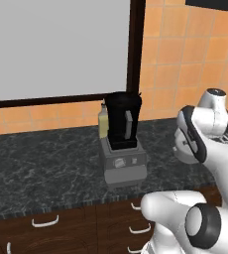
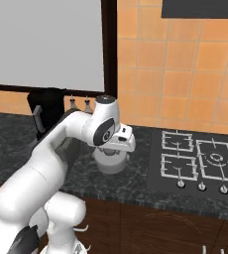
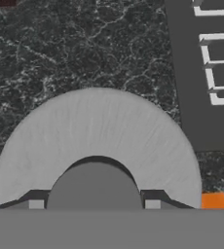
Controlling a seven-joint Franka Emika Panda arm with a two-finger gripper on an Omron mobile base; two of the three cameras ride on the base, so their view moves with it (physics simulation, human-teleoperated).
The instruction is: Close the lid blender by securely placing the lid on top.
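Note:
The lid (image 3: 99, 126), a light-grey disc, has its raised knob between the two dark fingertips (image 3: 36, 203), and my gripper (image 3: 94, 202) is shut on that knob. From the right base view the lid (image 2: 108, 162) hangs under the gripper (image 2: 111, 151), low over the dark counter beside the stove; I cannot tell whether it touches the counter. The blender (image 1: 121, 149) stands further left on the counter: a grey base with a dial, and a tall black jar (image 1: 122, 121) whose top is uncovered. In the right base view my arm partly hides the jar (image 2: 46, 116).
A pale yellow bottle (image 1: 103, 121) stands right behind the blender against the tiled wall. A gas stove (image 2: 205, 161) lies to the right of the lid. Drawers with white handles (image 1: 45, 221) run below the counter edge. A window is behind the blender.

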